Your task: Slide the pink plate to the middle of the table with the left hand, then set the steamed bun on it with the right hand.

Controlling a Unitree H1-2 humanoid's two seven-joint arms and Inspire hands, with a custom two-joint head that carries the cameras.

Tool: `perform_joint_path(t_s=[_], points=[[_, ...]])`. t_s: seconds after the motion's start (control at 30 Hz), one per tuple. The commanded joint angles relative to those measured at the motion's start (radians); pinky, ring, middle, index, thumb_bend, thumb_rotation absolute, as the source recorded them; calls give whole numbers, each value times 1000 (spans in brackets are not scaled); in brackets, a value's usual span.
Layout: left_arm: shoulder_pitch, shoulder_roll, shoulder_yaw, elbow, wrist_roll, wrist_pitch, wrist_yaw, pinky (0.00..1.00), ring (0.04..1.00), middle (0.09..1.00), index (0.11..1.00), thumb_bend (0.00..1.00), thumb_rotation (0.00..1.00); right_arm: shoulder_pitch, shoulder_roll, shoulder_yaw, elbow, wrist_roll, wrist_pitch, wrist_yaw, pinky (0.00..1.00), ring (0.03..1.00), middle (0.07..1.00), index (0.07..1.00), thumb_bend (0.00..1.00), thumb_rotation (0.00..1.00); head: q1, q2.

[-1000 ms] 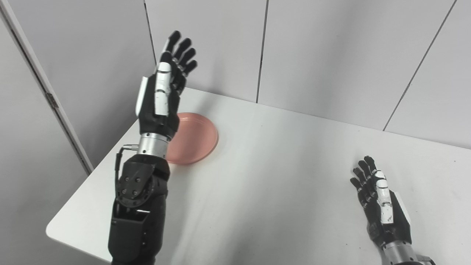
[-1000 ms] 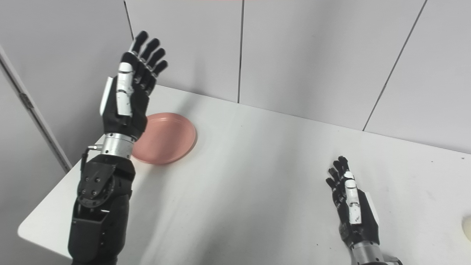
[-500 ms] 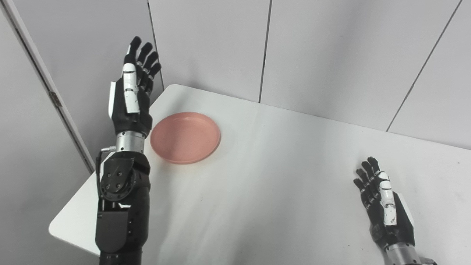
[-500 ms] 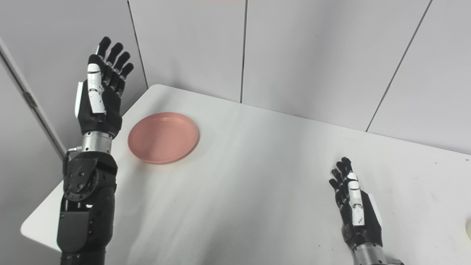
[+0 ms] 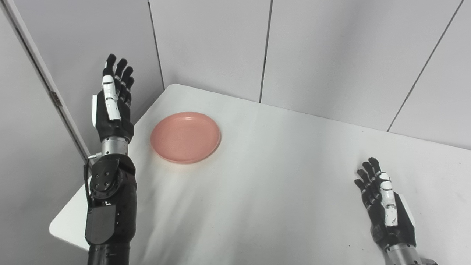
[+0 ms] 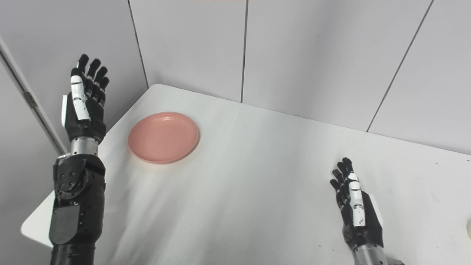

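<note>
So the pink plate (image 5: pixel 186 137) is sitting near the far left corner of the table (image 5: pixel 279 191), nowhere near the middle yet, so we're at the sliding step. Our left hand (image 5: pixel 112 103) is raised upright out past the plate's left side, off the table edge, fingers straight and spread, holding nothing. Right hand (image 5: pixel 386 208) is turned on its edge and empty, fingers apart, way off to the plate's right, near the front.

What we'd do: bring the left hand down just left of the plate so the fingers meet its rim low, then push steadily right. Hit it too high and the shallow rim may tip or the fingers ride over it.

A pale sliver at the right edge (image 6: pixel 468 229), far right of the plate, is probably the steamed bun, can't really tell.
</note>
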Motion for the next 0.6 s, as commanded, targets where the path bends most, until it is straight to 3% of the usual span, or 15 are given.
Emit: perform_joint_path(t_s=[0.0,0.57], points=[[-28,32,3,-4,-11,-37,2,957,930,936,936,473,1000,33,-23,-16,13,-12,55,-20,1000,1000,1000,1000,100,1000,-2,1],[-44,40,17,102,-54,-23,22,961,933,934,937,438,1000,36,-23,-15,4,-14,58,-20,1000,1000,1000,1000,102,1000,-1,10]])
